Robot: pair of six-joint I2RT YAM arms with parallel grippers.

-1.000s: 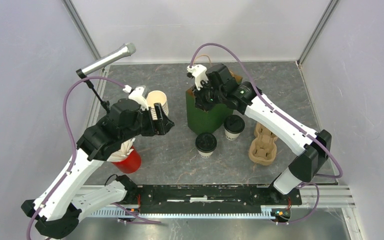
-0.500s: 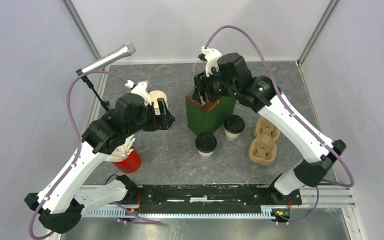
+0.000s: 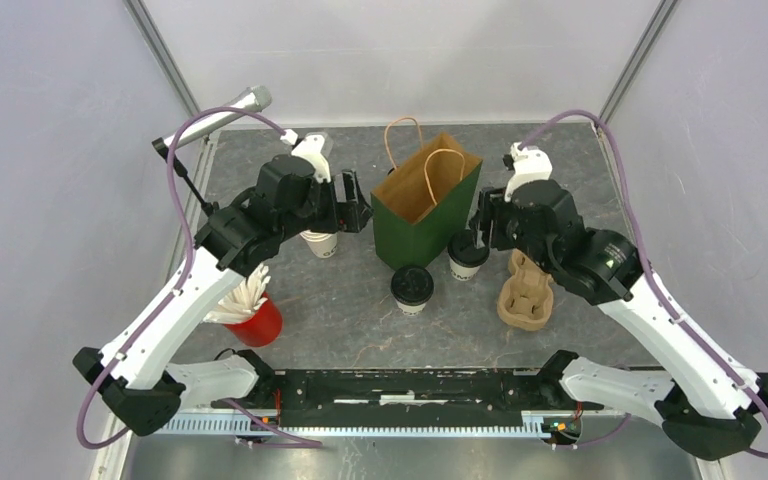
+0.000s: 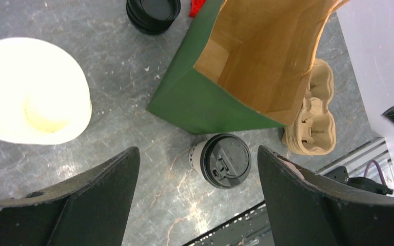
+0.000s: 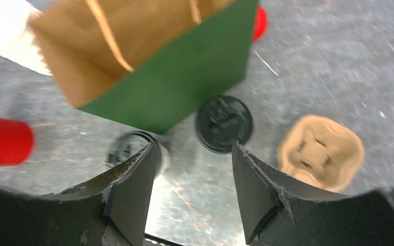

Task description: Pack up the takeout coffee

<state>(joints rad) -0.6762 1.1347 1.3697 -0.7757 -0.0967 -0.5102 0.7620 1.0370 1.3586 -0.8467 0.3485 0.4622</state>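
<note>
While both arms hang above the grey surface (image 3: 340, 320), neither claw carries anything.

Left arm: the white link climbs from the base toward 1 o'clock and the wrist bends toward 3 o'clock. The left claw (image 3: 358, 212) stands over the stack of lidless cups (image 3: 320, 244), facing the green side of the paper bag (image 3: 422, 215). Its fingers (image 4: 90, 200) are spread wide, with a black-lidded cup on the surface showing between them.

Right arm: the link runs from the base toward 11 o'clock and the wrist sits above the pulp cup carrier (image 3: 526, 292). The right claw (image 3: 480, 228) points slantwise toward 9 o'clock beside the bag's 3 o'clock edge, its fingers (image 5: 133, 195) apart and empty.

The rear lidded cup (image 3: 468, 253) stands at 4 o'clock of the bag, near the right claw's tips. The front lidded cup (image 3: 412, 288) stands at 6 o'clock of the bag, apart from both claws. Both are upright on the surface, outside the bag, with black lids on.

The bag stands open, mouth up. A red cup of white sticks (image 3: 256, 320) stands at 8 o'clock of the bag, under the left arm's link.
</note>
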